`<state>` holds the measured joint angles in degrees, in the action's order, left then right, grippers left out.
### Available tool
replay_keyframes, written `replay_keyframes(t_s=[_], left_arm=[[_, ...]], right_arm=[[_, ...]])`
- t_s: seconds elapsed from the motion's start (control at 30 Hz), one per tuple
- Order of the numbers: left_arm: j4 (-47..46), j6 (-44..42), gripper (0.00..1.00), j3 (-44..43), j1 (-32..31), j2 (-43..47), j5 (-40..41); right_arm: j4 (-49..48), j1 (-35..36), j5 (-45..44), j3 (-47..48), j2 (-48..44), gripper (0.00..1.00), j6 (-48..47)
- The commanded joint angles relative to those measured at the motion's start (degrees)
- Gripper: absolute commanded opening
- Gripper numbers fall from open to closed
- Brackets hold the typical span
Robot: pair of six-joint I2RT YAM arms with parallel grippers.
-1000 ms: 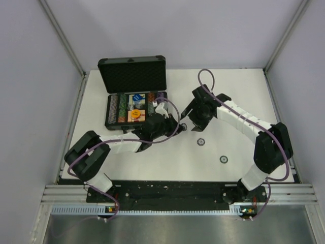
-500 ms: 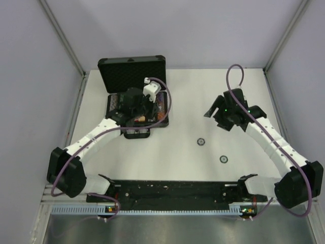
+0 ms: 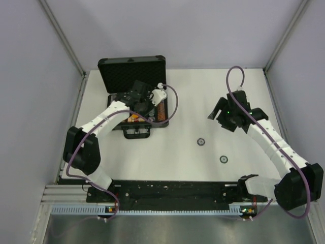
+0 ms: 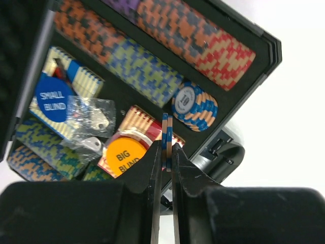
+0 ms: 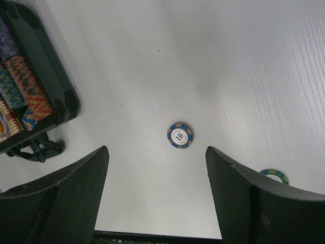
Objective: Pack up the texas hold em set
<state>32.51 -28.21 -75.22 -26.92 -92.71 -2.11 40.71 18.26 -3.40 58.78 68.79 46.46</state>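
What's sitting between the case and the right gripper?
Top view: only bare table between the case and right gripper; two loose chips lie off that line.

Open black briefcase (image 3: 133, 72) at far left of worktop (image 3: 254, 91), lid raised. Inside: multicoloured chip rows (image 4: 147, 71) lying on their sides, short stack of "10" chips (image 4: 194, 104), orange BIG BLIND disc (image 4: 123, 156), blue SMALL BLIND disc (image 4: 54, 99). Blue-orange chip (image 4: 166, 127) pinched edge-on in left gripper (image 4: 166, 148) over the case. Two loose on worktop: "10" chip (image 5: 180, 135), greenish chip (image 5: 274, 176), partly hidden.
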Motion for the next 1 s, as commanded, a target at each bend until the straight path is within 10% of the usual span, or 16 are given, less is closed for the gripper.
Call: replay_keyframes(t_s=[0.0, 0.97], left_arm=[[2.6, -3.9, 0.00, -4.0, 0.1, -1.6, -3.1], [-0.9, -11.7, 0.00, -5.6, -0.8, -11.4, -2.2]], right_arm=[[-2.3, -1.6, 0.8, 0.4, 0.6, 0.77, -2.1], [-2.8, -3.8, 3.0, 1.2, 4.5, 0.75, -0.8]])
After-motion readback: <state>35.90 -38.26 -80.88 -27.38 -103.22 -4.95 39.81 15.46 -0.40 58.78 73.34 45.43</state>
